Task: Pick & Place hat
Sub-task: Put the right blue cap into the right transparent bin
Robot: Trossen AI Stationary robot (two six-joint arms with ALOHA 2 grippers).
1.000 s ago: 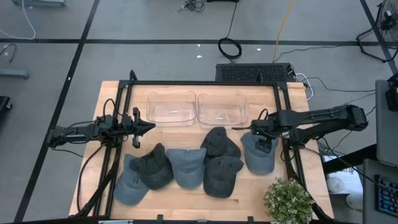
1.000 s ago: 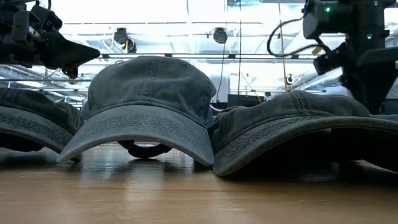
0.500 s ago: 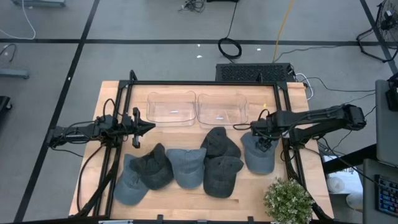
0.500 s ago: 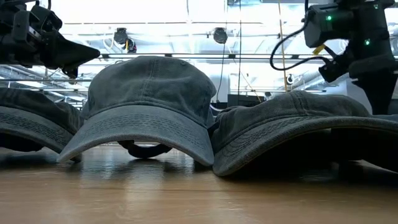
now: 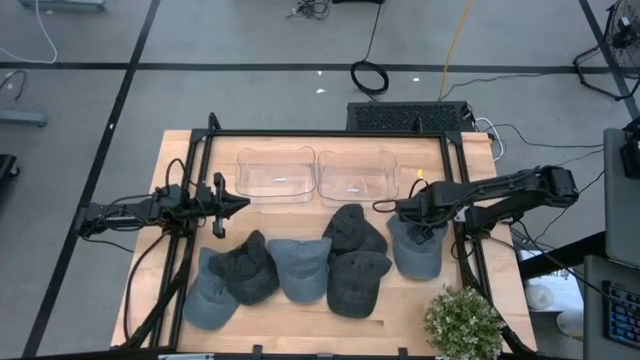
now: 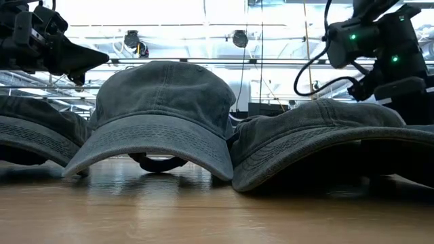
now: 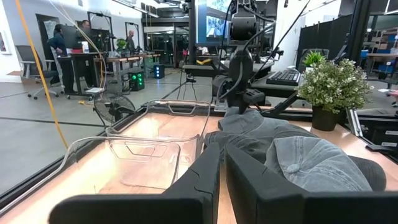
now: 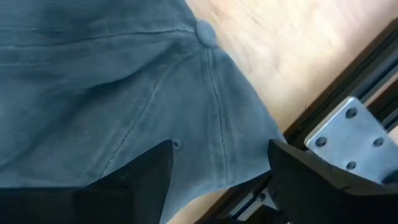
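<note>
Several grey and dark caps lie brim-down in a row on the near half of the table. The rightmost is a blue-grey hat [image 5: 416, 250]. My right gripper [image 5: 412, 215] hangs open over the far part of its crown. In the right wrist view its fingers [image 8: 149, 174] stand on either side of the crown panel [image 8: 205, 118], below the top button [image 8: 205, 31]. My left gripper [image 5: 228, 203] waits shut in the air on the table's left, above and beyond the leftmost caps [image 5: 235, 275]. My right gripper comes at the blue-grey hat's crown from above, with its open fingers astride the cloth [image 8: 217, 155]. Whether the fingertips touch the cloth, I cannot tell. The hat rests on the table.
Two clear plastic bins [image 5: 275, 175] [image 5: 358, 176] stand side by side at the far edge. A potted plant [image 5: 462, 322] sits at the near right corner. A black frame rail [image 5: 462, 250] runs close beside the rightmost hat. Bare wood shows between bins and caps.
My right gripper has sunk a little and stayed over the hat's crown. The hat has stayed in place. My left arm has kept still.
</note>
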